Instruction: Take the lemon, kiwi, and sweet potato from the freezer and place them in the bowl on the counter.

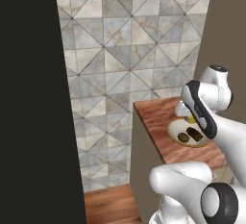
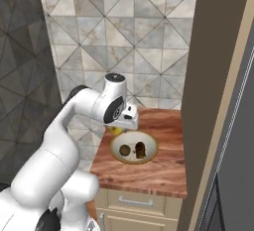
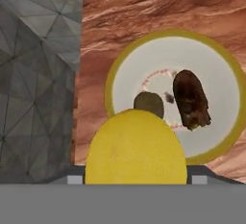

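Above the far-left rim of the bowl (image 2: 134, 147) you have the gripper (image 2: 118, 129) hanging, hand pointed down, with the lemon (image 2: 116, 130) clamped between its fingers. The arm bends in a high arch from the base, elbow up, and reaches forward over the counter (image 2: 158, 170).

From the right base view you see the lemon as a yellow patch peeking out under the white hand, just at the bowl's edge nearest the tiled wall (image 2: 99, 36). Inside the bowl lie two dark pieces side by side: a rounder kiwi (image 2: 125, 150) and a longer sweet potato (image 2: 140, 149).

The left base view puts the forearm across much of the bowl (image 1: 177, 132); you catch only a sliver of the lemon (image 1: 191, 119) beside the dark wrist joint, and both brown pieces below it.

The hand view looks straight down: the lemon (image 3: 136, 148) is large at the bottom, partly covering the kiwi (image 3: 149, 103), with the sweet potato (image 3: 190, 98) to its right on the pale bowl floor and the bowl's tan rim (image 3: 111, 81) over red-brown wood.
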